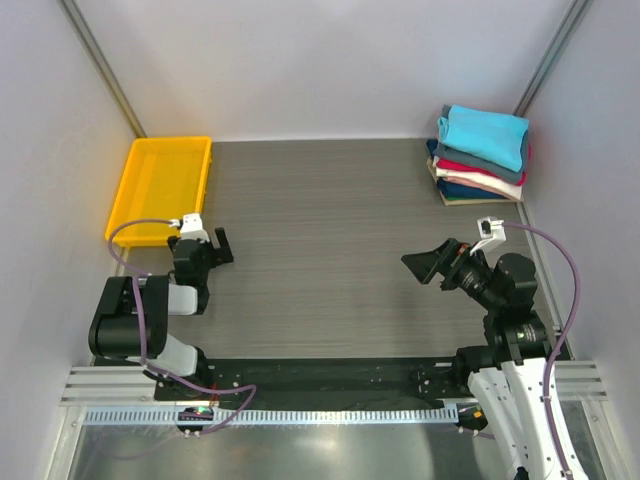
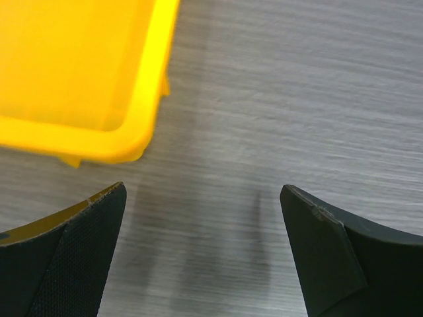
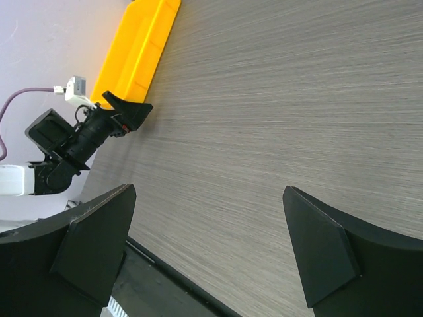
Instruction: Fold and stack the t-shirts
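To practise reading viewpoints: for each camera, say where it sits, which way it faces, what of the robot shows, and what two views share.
Top external: above the near edge, looking down at the table; shows left gripper, right gripper, yellow tray, t-shirts.
Left wrist: faces down beside the tray's corner; own open fingers.
Right wrist: looks across the table; own open fingers, the left arm.
Shared: all three show the tray.
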